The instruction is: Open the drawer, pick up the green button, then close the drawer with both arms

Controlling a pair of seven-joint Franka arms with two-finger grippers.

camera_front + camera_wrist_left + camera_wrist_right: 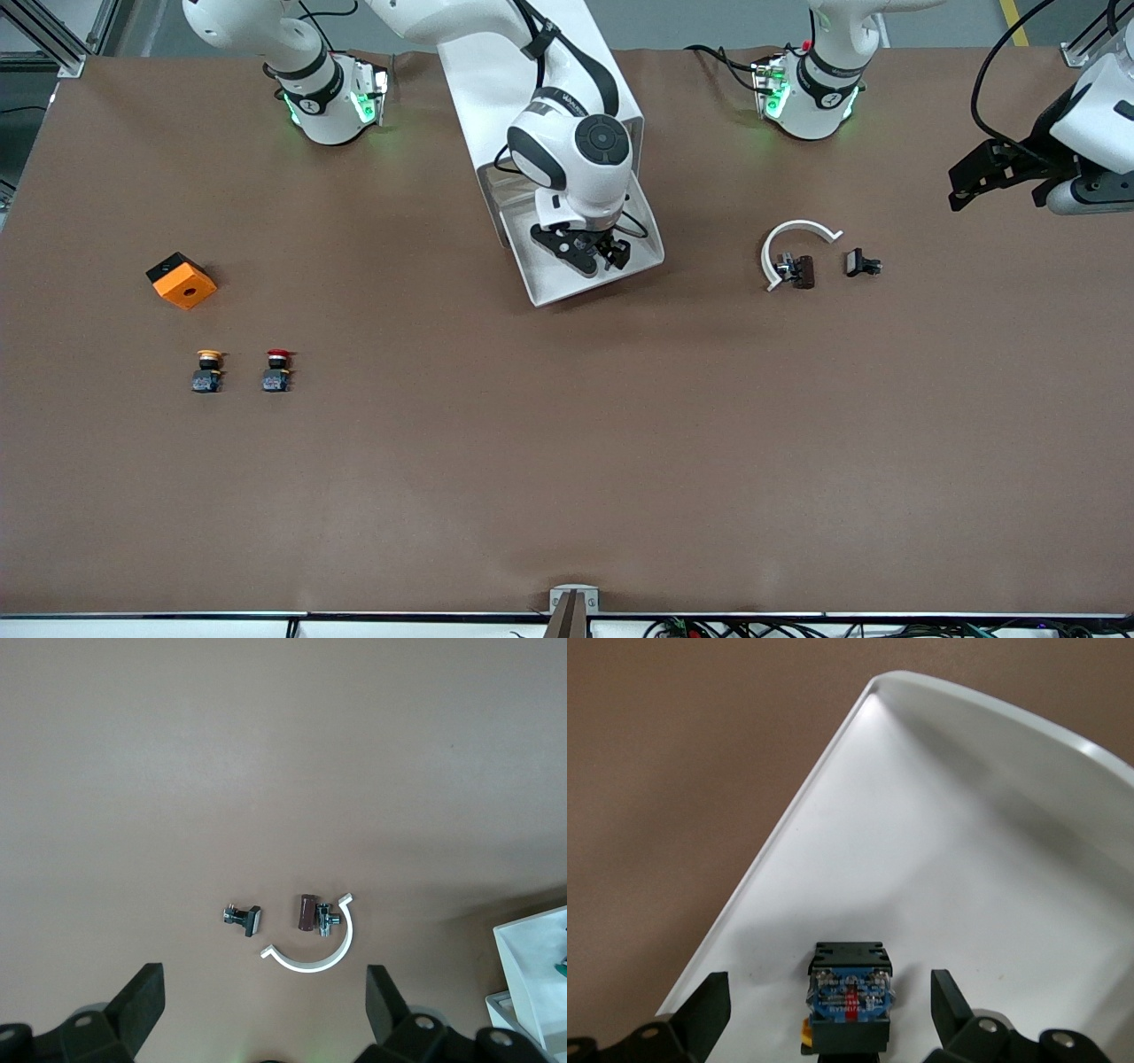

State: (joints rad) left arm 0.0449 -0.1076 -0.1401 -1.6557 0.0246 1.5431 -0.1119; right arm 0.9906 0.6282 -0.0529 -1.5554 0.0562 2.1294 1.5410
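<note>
High front view, two wrist close-ups.

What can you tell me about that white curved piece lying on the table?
The white curved piece is a thin, flat strip bent into roughly half a ring, smooth and plain, and it looks like plastic. It lies flat on the brown table toward the left arm's end, and nothing holds it. Its ends are cut square. A small brown block with a shiny metal fitting sits inside its curve. The fitting is close to the strip, but whether they touch cannot be told.
</note>
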